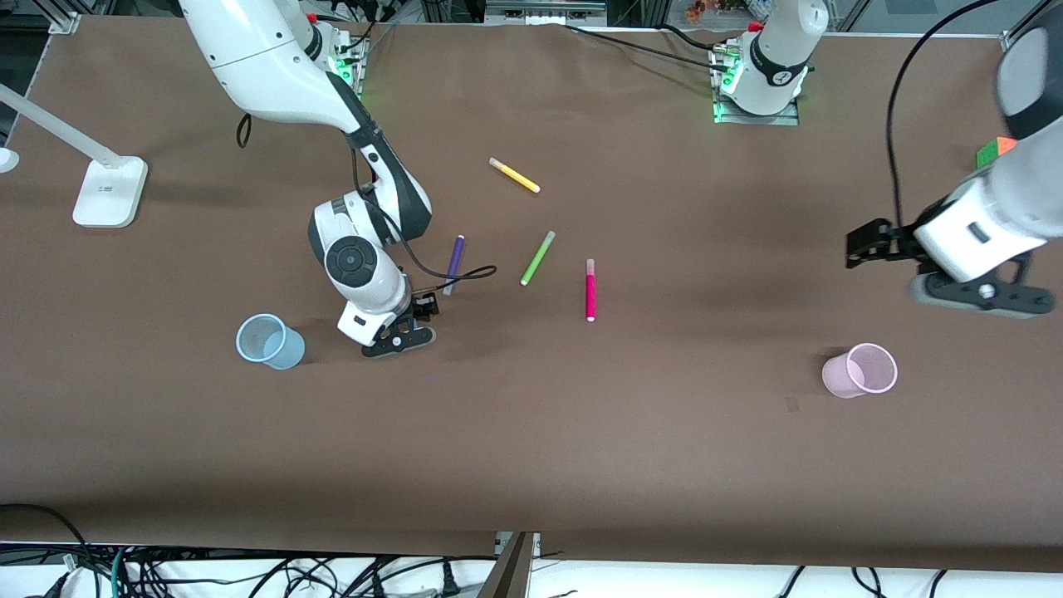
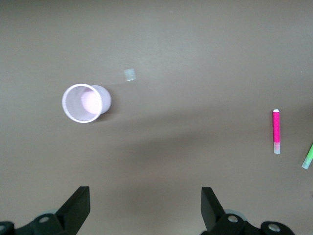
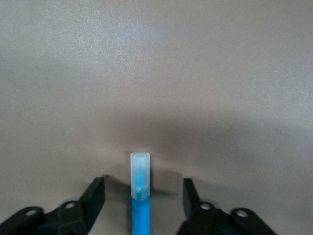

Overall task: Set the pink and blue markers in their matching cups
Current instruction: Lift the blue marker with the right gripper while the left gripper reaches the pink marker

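The blue marker (image 3: 140, 208), with a pale cap, lies on the table between the fingers of my right gripper (image 3: 143, 196). The jaws are open, with a gap on each side of it. In the front view this gripper (image 1: 422, 311) is low at the table beside the light blue cup (image 1: 267, 341), and the marker is hidden under it. The pink marker (image 1: 590, 291) lies mid-table and also shows in the left wrist view (image 2: 276, 131). My left gripper (image 1: 864, 247) is open and empty, up in the air beside the light pink cup (image 1: 864, 370), which also shows in the left wrist view (image 2: 83, 103).
A dark purple pen (image 1: 454, 263), a green pen (image 1: 537, 258) and a yellow pen (image 1: 515, 175) lie mid-table. A white lamp base (image 1: 108, 191) stands at the right arm's end. A colour cube (image 1: 995, 152) sits at the left arm's end.
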